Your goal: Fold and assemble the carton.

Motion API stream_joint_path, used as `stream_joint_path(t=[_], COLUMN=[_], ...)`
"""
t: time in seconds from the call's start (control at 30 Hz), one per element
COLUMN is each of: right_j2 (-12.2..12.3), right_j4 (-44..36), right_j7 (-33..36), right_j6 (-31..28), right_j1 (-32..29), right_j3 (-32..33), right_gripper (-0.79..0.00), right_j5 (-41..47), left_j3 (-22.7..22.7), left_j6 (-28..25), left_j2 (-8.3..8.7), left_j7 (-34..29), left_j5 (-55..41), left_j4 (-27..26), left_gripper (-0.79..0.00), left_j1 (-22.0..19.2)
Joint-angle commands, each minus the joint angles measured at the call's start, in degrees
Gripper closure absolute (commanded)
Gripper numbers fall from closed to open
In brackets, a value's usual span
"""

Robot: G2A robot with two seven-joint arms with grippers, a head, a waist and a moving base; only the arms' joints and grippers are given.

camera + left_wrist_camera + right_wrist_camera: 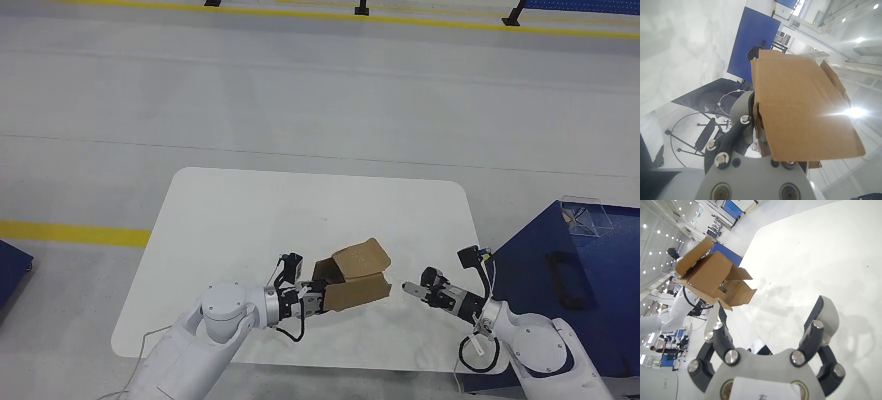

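The carton (352, 277) hangs over the desk (300, 210), near its front edge and about midway along it. The left tool (318, 298) clamps the carton's left end. The right tool (410, 290) lies just to the carton's right, apart from it. Beyond the desk's right edge stands a cabinet (570, 270).

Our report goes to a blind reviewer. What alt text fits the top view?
The left gripper holds a partly folded brown carton by one end over a white table, flaps open. The open right gripper faces the carton from the other side, not touching it.
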Motion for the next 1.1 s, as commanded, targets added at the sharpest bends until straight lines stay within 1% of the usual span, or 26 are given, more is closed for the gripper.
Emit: stream_joint_path(t=[0.0, 0.17, 0.27, 0.37, 0.5, 0.67, 0.8, 0.93, 1.07], right_j2=[-0.11, -0.59, -0.89, -1.07, -1.12, -1.08, -1.07, -1.08, -1.3], right_j4=[-0.27, 0.31, 0.76, 1.15, 1.23, -0.07, -0.63, -0.38, -0.34], right_j7=[-0.16, -1.56, -4.38, -5.16, -4.95, -3.97, -4.82, -7.87, -13.87], right_j6=[0.33, 1.86, 3.5, 4.23, 3.77, 2.35, 2.02, 3.16, 6.68], right_j1=[0.13, 2.43, 3.86, 4.82, 5.37, 4.43, 4.1, 4.06, 4.29], right_j3=[-1.3, -5.2, -6.5, -7.43, -8.07, -8.71, -8.55, -7.38, -6.53], right_gripper=[-0.785, -0.785, -0.785, -0.785, -0.785, -0.785, -0.785, -0.785, -0.785], right_j5=[-0.91, -3.39, -5.44, -5.8, -5.94, -5.22, -4.91, -5.41, -8.81], left_j3=[0.2, 0.69, 1.0, 1.22, 1.38, 1.38, 1.37, 1.36, 1.43], left_j6=[0.01, 0.02, 0.07, 0.05, 0.28, 0.52, 0.73, 0.88, 0.8], left_j2=[-0.09, -0.3, -0.41, -0.49, -0.58, -0.64, -0.68, -0.7, -0.74], left_j7=[0.22, 0.48, 0.4, 0.4, 0.38, 0.34, 0.36, 0.19, 0.15], left_j5=[0.0, -0.01, 0.1, 0.25, 0.48, 0.53, 0.6, 0.67, 0.87], left_j4=[-0.05, -0.04, 0.02, 0.11, 0.32, 0.24, -0.02, -0.02, -0.01], left_gripper=[0.0, 0.0, 0.0, 0.0, 0.0, 0.0, 0.0, 0.0, 0.0], left_j1=[-0.1, -0.39, -0.59, -0.74, -1.01, -1.12, -1.15, -1.21, -1.19])
